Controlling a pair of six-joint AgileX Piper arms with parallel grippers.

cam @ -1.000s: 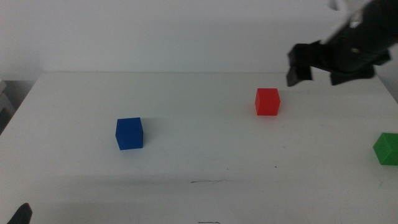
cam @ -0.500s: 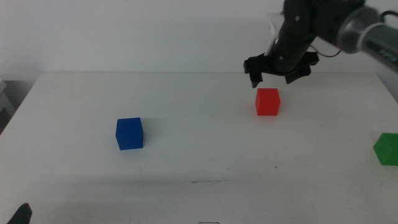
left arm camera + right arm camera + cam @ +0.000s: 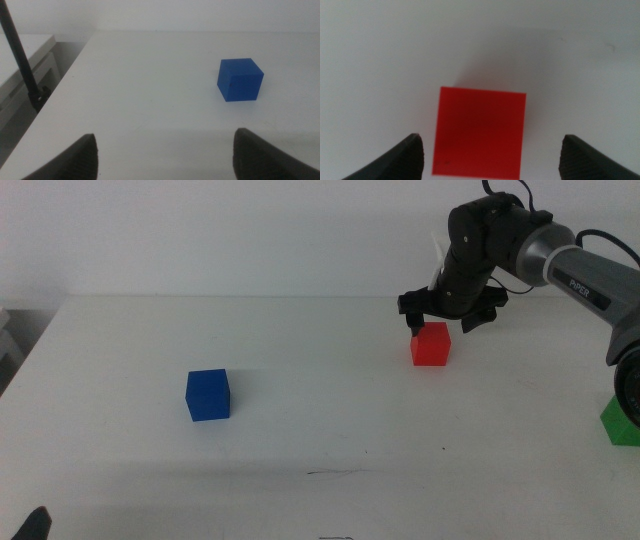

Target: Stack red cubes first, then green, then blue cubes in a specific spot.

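Observation:
The red cube [image 3: 431, 344] rests on the white table [image 3: 320, 430] right of centre, and fills the middle of the right wrist view [image 3: 479, 132]. My right gripper [image 3: 443, 317] hangs open just above it, its jaws spread wider than the cube and apart from it [image 3: 490, 155]. The blue cube [image 3: 208, 395] sits left of centre, also seen ahead of my left gripper [image 3: 165, 155], which stands open at the near left corner [image 3: 240, 80]. The green cube [image 3: 622, 419] lies at the right edge, cut off by the picture.
The right arm [image 3: 540, 250] reaches in from the right over the table's back part. A grey shelf and a dark rod [image 3: 20, 60] stand off the table's left edge.
The right gripper swung from the back right to above the red cube and came down closer to it. The cubes and the left arm have not moved.

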